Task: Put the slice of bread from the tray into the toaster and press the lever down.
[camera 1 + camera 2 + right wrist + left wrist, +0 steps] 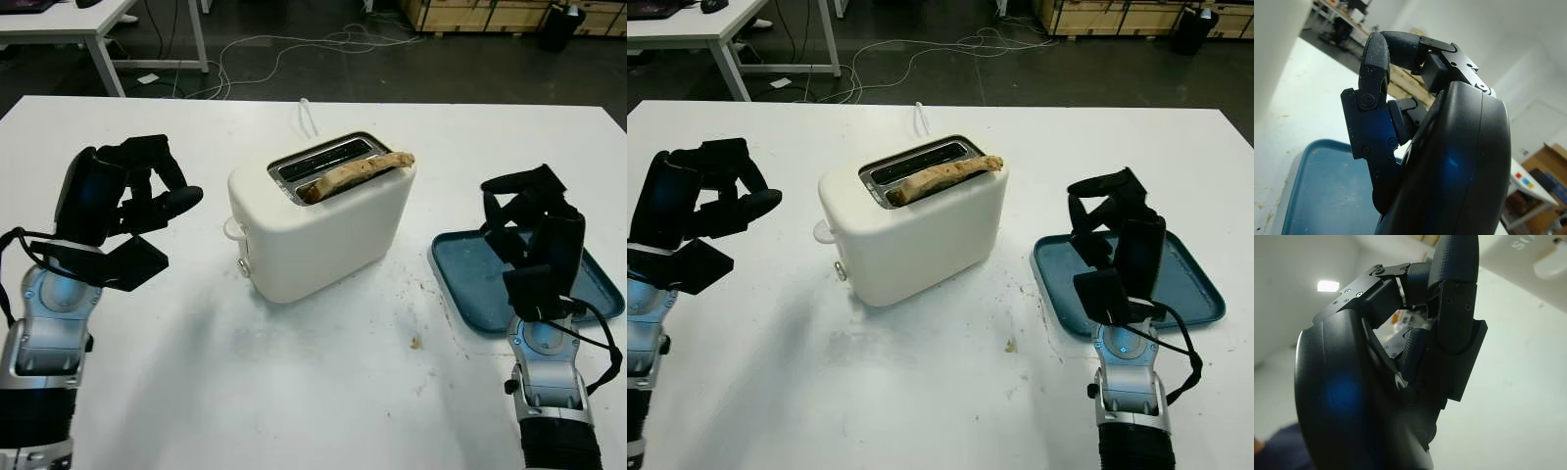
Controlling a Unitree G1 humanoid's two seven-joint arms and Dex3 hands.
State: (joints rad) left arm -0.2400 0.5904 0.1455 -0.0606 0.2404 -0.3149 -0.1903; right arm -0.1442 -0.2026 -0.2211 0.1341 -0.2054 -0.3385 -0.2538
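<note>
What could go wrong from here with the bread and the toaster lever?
1. The bread slice stands tilted in the front slot of the toaster, its right end higher; pressing the lever now should lower it, but it may catch at the slot's right end.
2. The left hand, curled and holding nothing beside the toaster, may shove the light toaster across the table when it presses.
3. Nudging the bread could jam it in the slot. The right hand sits over the tray.

Bare table [294, 382] (toaster [323, 230] mid-table)
</note>
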